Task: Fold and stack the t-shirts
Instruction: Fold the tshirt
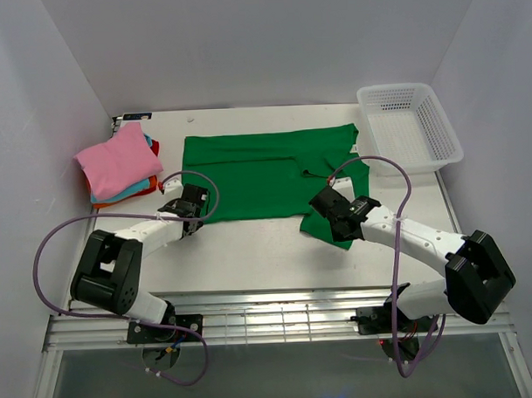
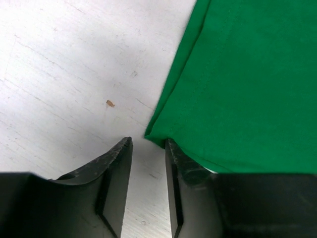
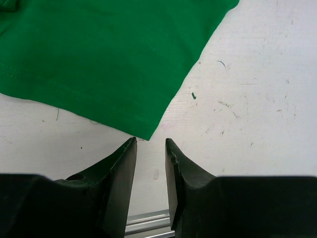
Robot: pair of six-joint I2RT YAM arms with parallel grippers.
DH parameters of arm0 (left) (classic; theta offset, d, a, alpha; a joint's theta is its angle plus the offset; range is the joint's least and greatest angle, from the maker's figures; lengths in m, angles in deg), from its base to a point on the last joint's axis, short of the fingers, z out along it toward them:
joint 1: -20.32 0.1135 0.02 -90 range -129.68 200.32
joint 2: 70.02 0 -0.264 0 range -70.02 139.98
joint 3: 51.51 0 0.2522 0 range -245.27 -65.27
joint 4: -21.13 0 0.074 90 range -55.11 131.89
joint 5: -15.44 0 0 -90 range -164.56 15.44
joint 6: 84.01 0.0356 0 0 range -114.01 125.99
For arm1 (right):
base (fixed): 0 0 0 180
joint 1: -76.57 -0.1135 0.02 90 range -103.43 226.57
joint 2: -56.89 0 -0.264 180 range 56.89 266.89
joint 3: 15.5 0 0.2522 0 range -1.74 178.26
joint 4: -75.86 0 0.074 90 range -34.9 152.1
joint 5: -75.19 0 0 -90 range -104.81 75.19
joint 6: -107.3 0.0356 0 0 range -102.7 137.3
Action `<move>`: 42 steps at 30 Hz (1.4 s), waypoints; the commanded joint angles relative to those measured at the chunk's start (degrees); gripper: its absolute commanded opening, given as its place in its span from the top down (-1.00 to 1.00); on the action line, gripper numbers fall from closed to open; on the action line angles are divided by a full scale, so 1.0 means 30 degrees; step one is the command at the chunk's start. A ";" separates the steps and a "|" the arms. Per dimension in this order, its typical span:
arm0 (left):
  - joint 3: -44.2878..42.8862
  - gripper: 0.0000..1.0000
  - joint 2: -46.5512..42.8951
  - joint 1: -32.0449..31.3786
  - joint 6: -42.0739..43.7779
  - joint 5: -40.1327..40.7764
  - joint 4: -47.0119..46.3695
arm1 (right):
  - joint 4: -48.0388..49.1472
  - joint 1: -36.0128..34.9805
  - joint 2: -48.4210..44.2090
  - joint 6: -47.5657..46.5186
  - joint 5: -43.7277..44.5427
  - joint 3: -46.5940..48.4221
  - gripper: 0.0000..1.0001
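Green tee (image 2: 237, 89) corner by L gripper (image 2: 148, 140)

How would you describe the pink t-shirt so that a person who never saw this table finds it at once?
Start at the far left corner of the table, left of the spread green t-shirt. A small stack of folded shirts lies there, and the pink t-shirt is its top layer. Only thin edges of the teal-blue shirt and orange-red shirt show beneath it.
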 commanded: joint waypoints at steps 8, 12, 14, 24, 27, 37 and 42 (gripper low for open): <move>-0.0915 0.48 0.1237 -0.0068 0.0225 0.0076 -0.0168 | -0.0752 -0.0111 -0.0294 0.0733 0.1125 0.0289 0.28; -0.0973 0.52 0.1266 -0.0068 0.0254 0.0222 -0.0081 | -0.0751 -0.0111 0.0172 0.0733 0.0950 0.0142 0.28; -0.0974 0.52 0.1237 -0.0068 0.0254 0.0310 0.0036 | -0.0547 -0.0111 0.0466 0.0791 0.0715 -0.0033 0.25; -0.0915 0.51 0.0593 -0.0068 0.0430 0.0369 0.0183 | 0.0858 0.0006 0.3337 0.0938 0.0861 -0.0122 0.08; -0.0827 0.51 0.0330 -0.0068 0.0460 0.0486 0.0242 | 0.1707 0.0298 0.3865 0.0763 0.0804 -0.0180 0.08; -0.0886 0.51 0.0388 -0.0039 0.0547 0.0487 0.0242 | 0.2442 0.0797 0.4540 0.0704 0.0597 -0.0854 0.08; -0.0915 0.52 0.0505 -0.0039 0.0576 0.0428 0.0271 | 0.2471 0.1003 0.3955 0.0996 0.0072 -0.1877 0.09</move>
